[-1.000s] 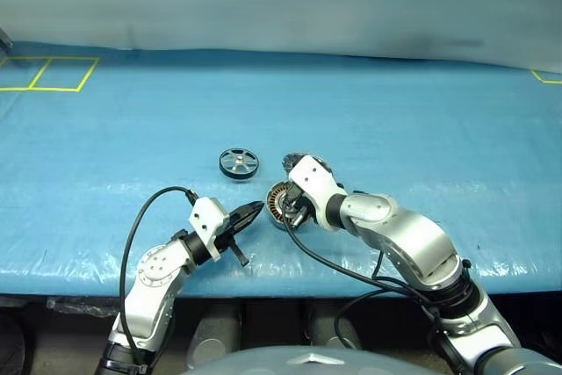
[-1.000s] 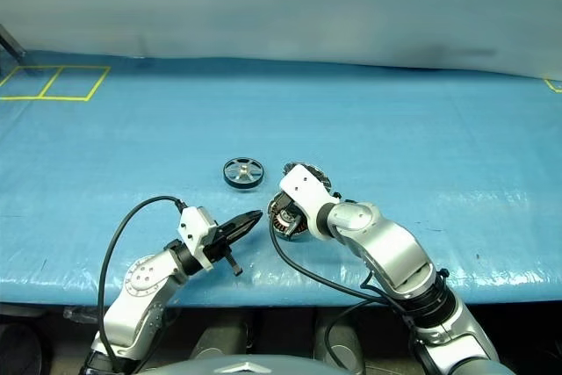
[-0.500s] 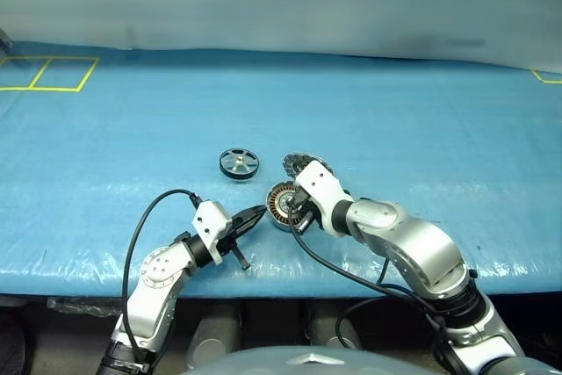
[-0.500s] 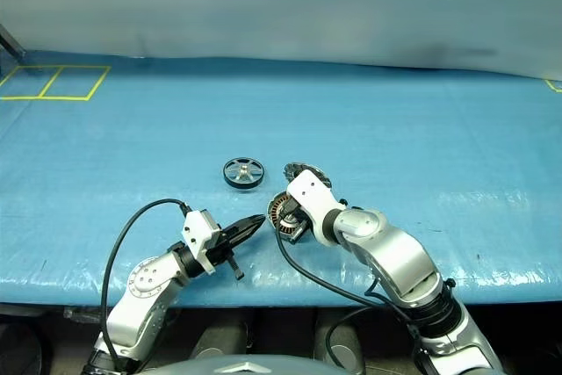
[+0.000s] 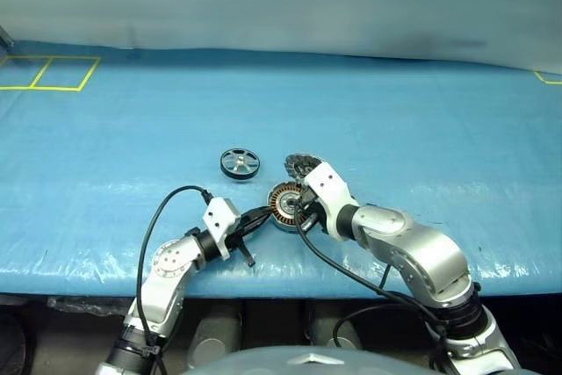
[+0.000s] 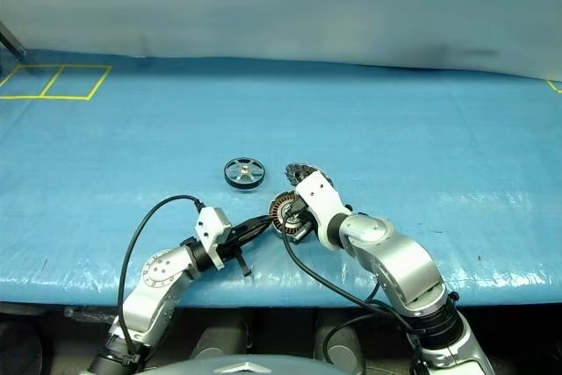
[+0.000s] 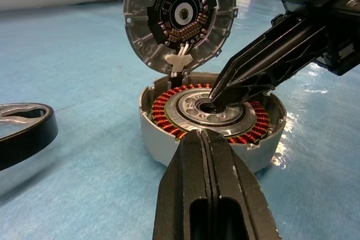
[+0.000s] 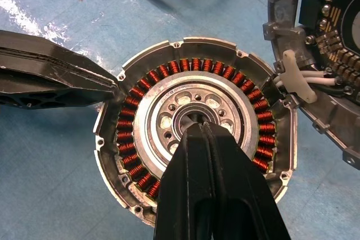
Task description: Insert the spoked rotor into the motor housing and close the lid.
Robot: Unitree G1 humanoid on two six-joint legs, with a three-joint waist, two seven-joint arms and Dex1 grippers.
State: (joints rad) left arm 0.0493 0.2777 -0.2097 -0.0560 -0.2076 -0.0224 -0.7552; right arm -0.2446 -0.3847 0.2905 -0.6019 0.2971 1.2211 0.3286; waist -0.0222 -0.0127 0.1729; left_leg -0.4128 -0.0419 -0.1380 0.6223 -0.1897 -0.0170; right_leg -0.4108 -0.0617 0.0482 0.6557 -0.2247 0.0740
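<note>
Resting on the blue plastic table cover [image 5: 421, 129], the shallow round silver-grey motor housing [image 7: 211, 119] with its ring of copper windings lay between your two grippers, its hinged round lid [image 7: 180, 18] standing open and upright at the far edge, its top cut off in your left wrist view. Your right gripper [image 8: 201, 127] had its black fingers pressed together with the tips at the housing's central hole, and your left gripper [image 7: 203, 134] was likewise closed and empty, tip at the housing's near rim. The dark-rimmed spoked rotor [image 5: 239, 163] lay flat just beyond, apart from both, its spokes plain to see.
</note>
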